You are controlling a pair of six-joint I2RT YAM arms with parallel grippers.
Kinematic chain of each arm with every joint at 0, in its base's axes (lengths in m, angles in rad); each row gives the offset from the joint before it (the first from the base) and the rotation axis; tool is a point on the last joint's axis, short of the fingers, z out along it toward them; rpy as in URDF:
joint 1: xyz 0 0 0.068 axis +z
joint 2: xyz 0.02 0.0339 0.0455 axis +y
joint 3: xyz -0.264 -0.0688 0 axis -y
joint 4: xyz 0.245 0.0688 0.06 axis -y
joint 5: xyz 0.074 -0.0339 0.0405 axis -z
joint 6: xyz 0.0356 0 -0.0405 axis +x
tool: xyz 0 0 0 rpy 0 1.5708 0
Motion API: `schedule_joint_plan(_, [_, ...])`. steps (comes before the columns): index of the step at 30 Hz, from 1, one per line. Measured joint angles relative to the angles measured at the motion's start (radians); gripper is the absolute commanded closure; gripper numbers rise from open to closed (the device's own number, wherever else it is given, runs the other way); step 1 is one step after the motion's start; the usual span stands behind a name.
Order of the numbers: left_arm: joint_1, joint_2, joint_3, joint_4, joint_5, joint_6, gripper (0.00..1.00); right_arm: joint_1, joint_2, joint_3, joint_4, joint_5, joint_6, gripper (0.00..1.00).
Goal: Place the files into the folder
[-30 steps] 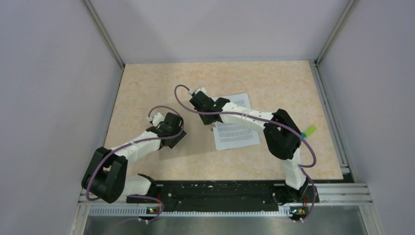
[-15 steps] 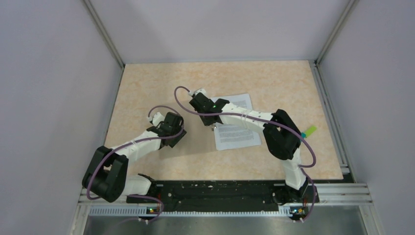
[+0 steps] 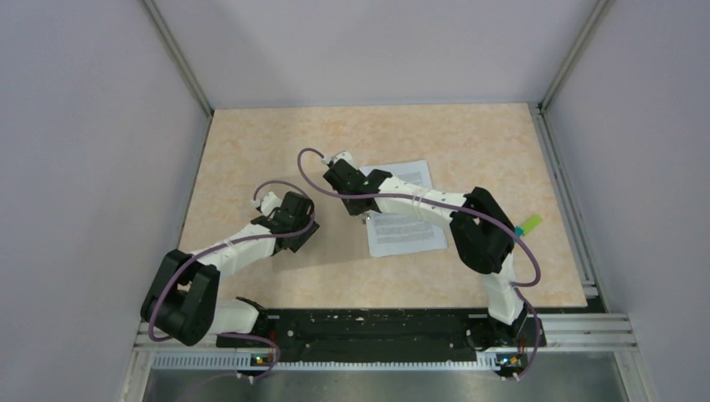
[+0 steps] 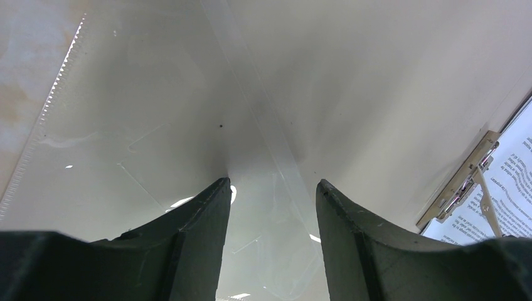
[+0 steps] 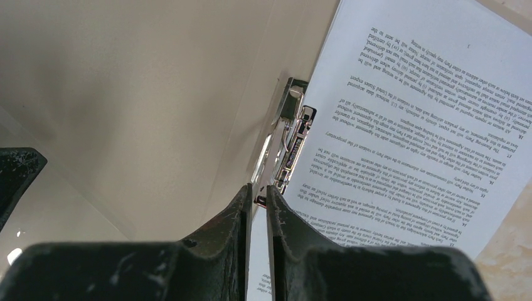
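**Right hand narrowed at the folder's clip, left hand open over the folder's panel**

The files (image 3: 403, 233), white sheets with the top one printed in lines of black text, lie right of the bench's (image 3: 276, 142) centre, with the right arm crossing over them. Only the top sheet shows, so how many lie under it cannot be told.

In the right wrist view the sheets sit just beside a metal clip (image 5: 288, 144). The clip runs along the inner edge of the folder (image 5: 125, 94), whose pale, plain panel spreads away on the clip's other side. From above, the folder is hard to tell from the bench top.

The right hand (image 5: 255, 188) has its fingers drawn to a narrow slit, with the near end of the clip right at the tips. Whether they pinch it cannot be told.

The left hand (image 4: 273, 185) stands open at a middling width. Its two dark fingers (image 4: 201, 232) point down at a glossy, clear-covered stretch of the folder, with a finely notched strip along that view's left side. Whether the tips touch the surface cannot be told. The clip and a corner of the printed sheet show at that view's right edge.

Small green and yellow blocks (image 3: 529, 224) lie near the bench's right edge, well apart from the papers.
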Motion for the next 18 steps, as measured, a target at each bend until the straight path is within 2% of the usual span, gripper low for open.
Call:
schedule_joint_plan(7, [0.000,0.000,0.000,0.000,0.000,0.000,0.42,0.003,0.000,0.000,-0.001,0.007,0.000,0.87])
schedule_joint_plan(16, [0.000,0.005,0.000,0.010,0.000,-0.004,0.43,0.003,-0.002,-0.012,0.000,0.016,0.000,1.00])
schedule_joint_plan(18, [0.000,0.009,0.000,0.015,-0.002,-0.010,0.44,0.004,-0.008,-0.030,0.007,0.016,0.001,1.00])
